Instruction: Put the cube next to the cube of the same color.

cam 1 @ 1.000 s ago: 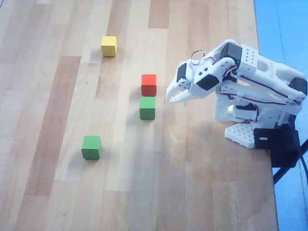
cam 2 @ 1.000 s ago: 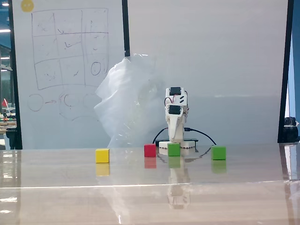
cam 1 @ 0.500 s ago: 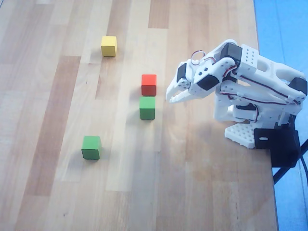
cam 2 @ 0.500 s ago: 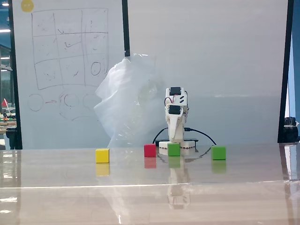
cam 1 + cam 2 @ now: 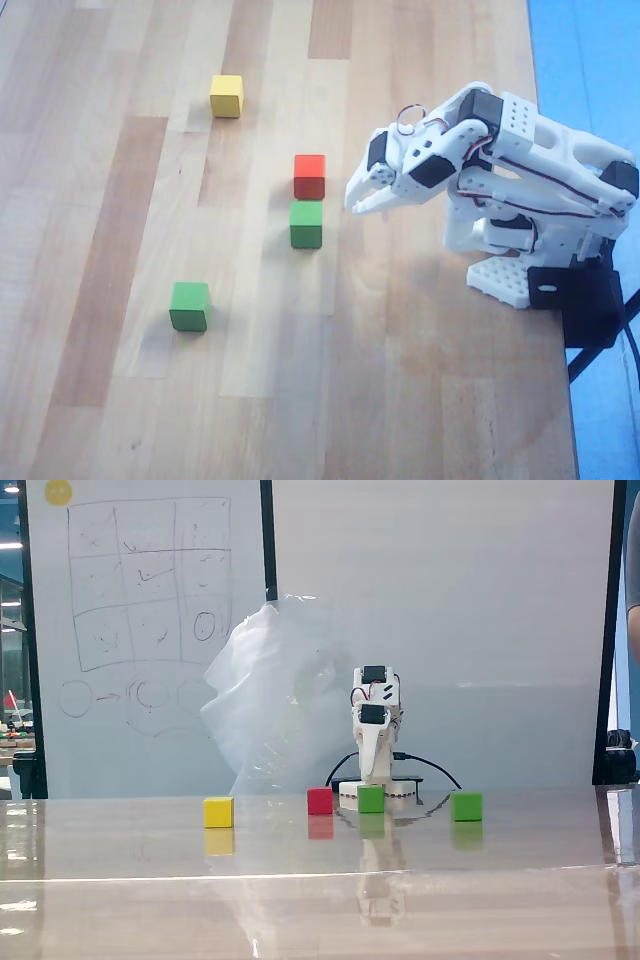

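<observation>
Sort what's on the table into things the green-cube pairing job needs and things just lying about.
Needed:
- green cube near the gripper
- far green cube
- gripper, jaws nearly closed, holding nothing

Lying about:
- red cube
- yellow cube
- crumpled plastic bag behind the arm in the fixed view

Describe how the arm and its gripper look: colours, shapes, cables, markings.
The arm is white printed plastic with black servo blocks at the joints and thin dark and red cables along its links. One flat white plate is dotted with small holes. The gripper has two pointed white fingers. Its white perforated base adjoins a black clamp.
</observation>
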